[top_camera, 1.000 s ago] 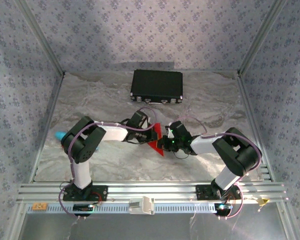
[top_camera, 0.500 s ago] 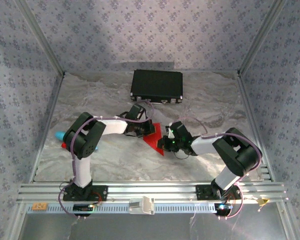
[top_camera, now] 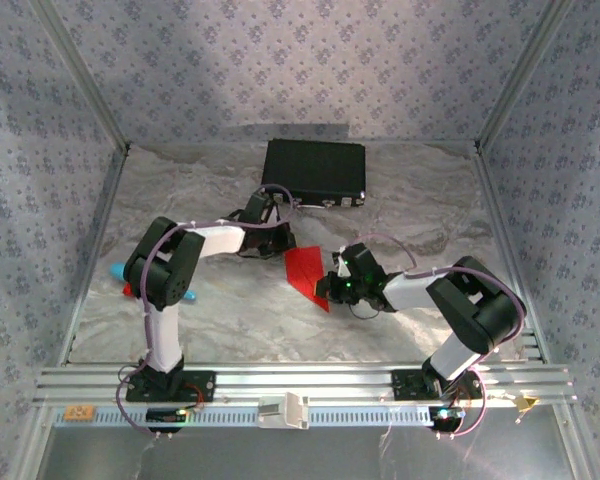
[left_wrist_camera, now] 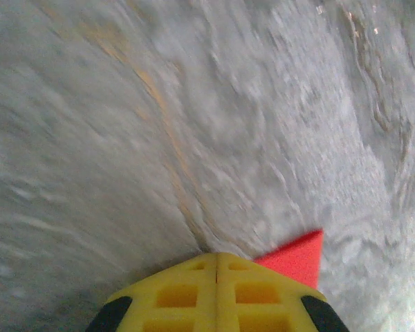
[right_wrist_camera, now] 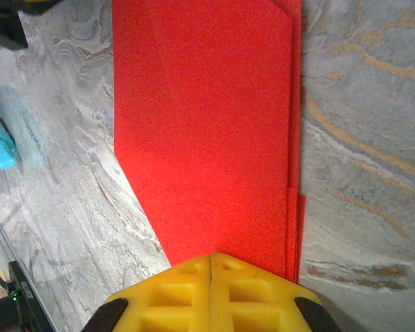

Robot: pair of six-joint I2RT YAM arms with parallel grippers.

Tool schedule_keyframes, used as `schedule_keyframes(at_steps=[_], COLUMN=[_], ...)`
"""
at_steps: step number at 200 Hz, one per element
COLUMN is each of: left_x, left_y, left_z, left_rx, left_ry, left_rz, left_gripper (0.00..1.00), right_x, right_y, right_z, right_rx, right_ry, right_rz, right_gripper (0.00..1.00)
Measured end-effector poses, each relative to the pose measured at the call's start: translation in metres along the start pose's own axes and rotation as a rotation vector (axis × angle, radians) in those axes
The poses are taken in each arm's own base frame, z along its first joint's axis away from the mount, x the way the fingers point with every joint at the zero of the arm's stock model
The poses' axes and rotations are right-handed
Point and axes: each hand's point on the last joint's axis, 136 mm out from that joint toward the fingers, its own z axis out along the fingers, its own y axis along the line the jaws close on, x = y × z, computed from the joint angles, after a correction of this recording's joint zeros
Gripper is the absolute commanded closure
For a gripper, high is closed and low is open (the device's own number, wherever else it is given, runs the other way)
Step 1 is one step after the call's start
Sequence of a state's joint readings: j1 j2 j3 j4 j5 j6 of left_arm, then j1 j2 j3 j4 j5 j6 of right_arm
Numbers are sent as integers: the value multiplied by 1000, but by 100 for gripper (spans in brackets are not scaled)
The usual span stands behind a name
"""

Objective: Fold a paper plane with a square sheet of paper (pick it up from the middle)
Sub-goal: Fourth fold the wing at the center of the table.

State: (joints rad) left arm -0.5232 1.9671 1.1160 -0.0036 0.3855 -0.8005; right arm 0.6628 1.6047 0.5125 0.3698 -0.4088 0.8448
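Marbled grey table, patterned walls. One black case at twelve o'clock, one turquoise object at nine, one folded red paper central. My left gripper, closed, sits beside its corner; my right gripper, closed, at its point.

Entry: we note a black rectangular hard case lying flat at upper centre on the grey marbled tabletop. A small turquoise object sits at centre left, well apart from the case.
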Motion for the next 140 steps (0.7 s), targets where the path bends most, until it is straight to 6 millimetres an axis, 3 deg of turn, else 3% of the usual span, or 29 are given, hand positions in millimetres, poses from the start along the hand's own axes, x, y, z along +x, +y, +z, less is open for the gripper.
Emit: schedule_keyframes(at_steps=[63, 95, 115, 140], left_x=[-8, -12, 1, 33], left_y=[2, -30, -54, -60], left_z=[-8, -36, -41, -27], left_rx=[-8, 54, 109, 132], left_ry=[-19, -69, -60, 14], left_rz=[0, 53, 108, 140], left_gripper=[92, 92, 92, 92], right_x=[1, 2, 2, 2], right_y=[-1, 0, -1, -1], right_z=[-1, -1, -1, -1], right_rx=[-7, -10, -10, -9], right_ry=[12, 16, 16, 16], right_rz=[-3, -7, -5, -4], right_gripper=[100, 100, 100, 100])
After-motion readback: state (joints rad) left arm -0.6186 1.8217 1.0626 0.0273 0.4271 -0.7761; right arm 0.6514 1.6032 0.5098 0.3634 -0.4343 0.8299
